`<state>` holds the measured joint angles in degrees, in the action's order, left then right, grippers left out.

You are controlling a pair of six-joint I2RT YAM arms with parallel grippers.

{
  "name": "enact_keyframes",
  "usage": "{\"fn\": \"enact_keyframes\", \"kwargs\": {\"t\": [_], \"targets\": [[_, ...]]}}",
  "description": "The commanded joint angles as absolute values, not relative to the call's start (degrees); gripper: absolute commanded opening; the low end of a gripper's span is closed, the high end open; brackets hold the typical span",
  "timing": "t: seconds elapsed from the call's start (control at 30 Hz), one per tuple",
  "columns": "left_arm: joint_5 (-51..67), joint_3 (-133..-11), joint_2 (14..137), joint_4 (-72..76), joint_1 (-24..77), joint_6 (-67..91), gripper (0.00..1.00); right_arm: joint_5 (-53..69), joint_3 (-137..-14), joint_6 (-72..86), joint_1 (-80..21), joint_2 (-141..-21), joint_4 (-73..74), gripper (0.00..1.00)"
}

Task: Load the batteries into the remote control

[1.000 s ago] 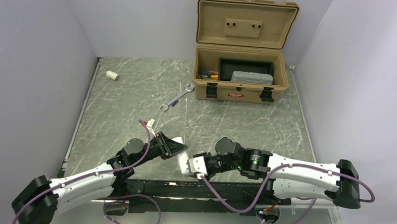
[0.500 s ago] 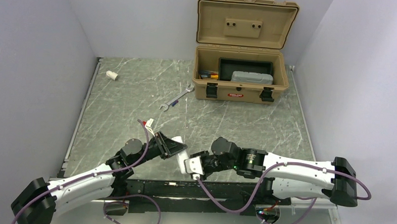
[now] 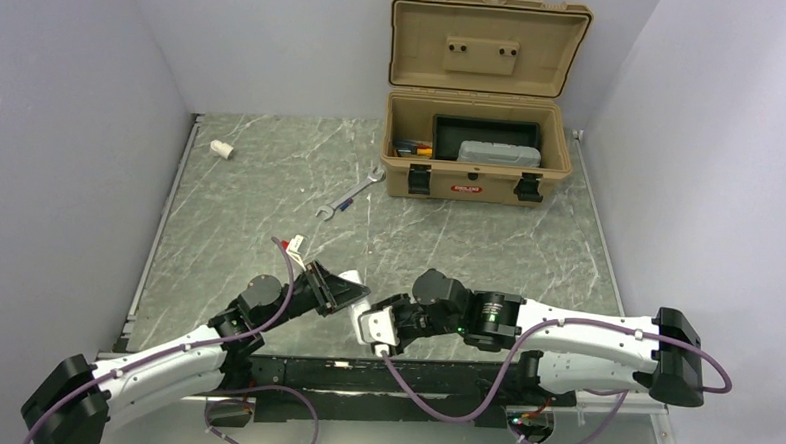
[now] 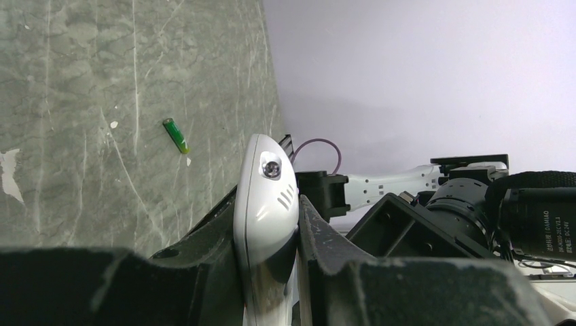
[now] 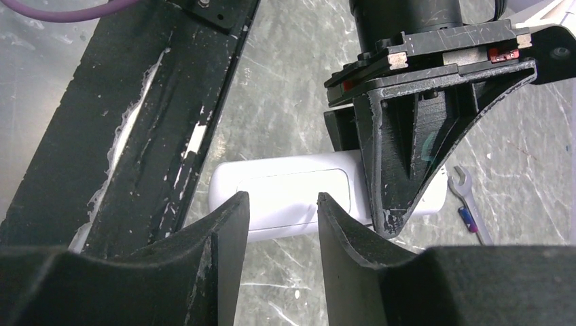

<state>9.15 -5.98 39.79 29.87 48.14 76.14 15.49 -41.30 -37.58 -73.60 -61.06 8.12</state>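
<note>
My left gripper (image 4: 266,204) is shut on the remote control (image 4: 267,173), a slim white handset held on edge well above the table near the front. In the overhead view the remote (image 3: 362,311) sticks out of the left gripper (image 3: 349,292) toward the right gripper (image 3: 377,319). The right wrist view shows the remote's plain white back (image 5: 292,183) with a rectangular cover outline. My right gripper (image 5: 280,198) is open, its two fingertips right up against that back. One green battery (image 4: 176,135) lies on the table beyond the remote.
An open tan toolbox (image 3: 476,181) stands at the back right. A silver wrench (image 3: 350,193) lies in front of it, and a stubby white cylinder (image 3: 222,149) rests at the back left. The black rail (image 5: 170,102) along the table's front edge runs close beside the grippers.
The right arm has slid left, bringing its gripper closer to the remote, and its jaws have narrowed slightly. The left gripper and remote have stayed put.
</note>
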Motion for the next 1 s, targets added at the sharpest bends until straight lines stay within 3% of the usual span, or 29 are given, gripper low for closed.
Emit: {"fn": "enact_keyframes", "kwargs": {"t": [0.0, 0.97], "targets": [[9.49, -6.92, 38.61, 31.56, 48.1, 76.61, 0.0, 14.06, -43.54, -39.3, -73.57, -61.02, 8.57, 0.44], [9.73, -7.29, 40.17, 32.08, 48.11, 76.45, 0.0, 18.98, -42.65, -36.89, -73.52, -59.5, 7.89, 0.45]]}}
